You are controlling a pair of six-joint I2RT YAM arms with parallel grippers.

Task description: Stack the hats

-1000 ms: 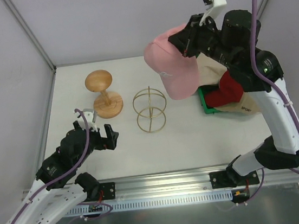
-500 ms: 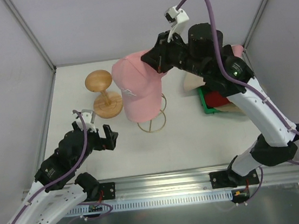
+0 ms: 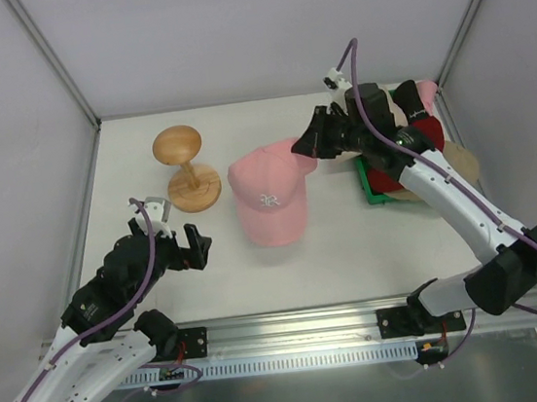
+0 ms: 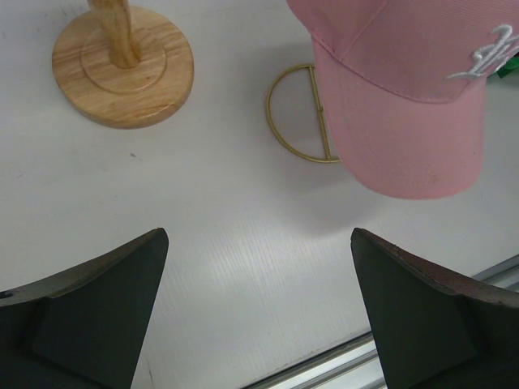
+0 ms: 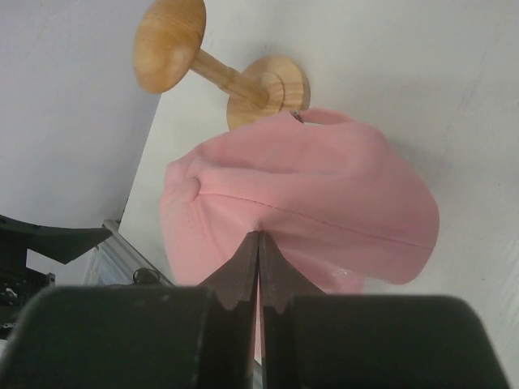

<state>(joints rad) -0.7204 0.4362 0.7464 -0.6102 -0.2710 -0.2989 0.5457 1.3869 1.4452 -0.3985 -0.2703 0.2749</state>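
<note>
A pink cap (image 3: 269, 201) with white stitching lies over the gold wire stand in the middle of the table and hides most of it. My right gripper (image 3: 306, 145) is shut on the back of the cap's crown; in the right wrist view its tips (image 5: 259, 237) pinch the pink fabric (image 5: 308, 194). A red cap (image 3: 409, 149), a tan cap (image 3: 458, 166) and a cream hat (image 3: 380, 109) lie piled at the right. A black hat shows there too. My left gripper (image 3: 170, 235) is open and empty near the front left (image 4: 259, 235), and the pink cap's brim (image 4: 405, 105) is ahead of it.
The mushroom-shaped wooden stand (image 3: 184, 167) stands left of the pink cap; its base shows in the left wrist view (image 4: 122, 65). The gold wire base ring (image 4: 296, 121) peeks out beside the brim. A green tray (image 3: 371, 193) lies under the hat pile. White walls enclose the table.
My right arm carried the pink cap from above the pile at the right, leftward and down, onto the gold wire stand. The left arm has not moved.
</note>
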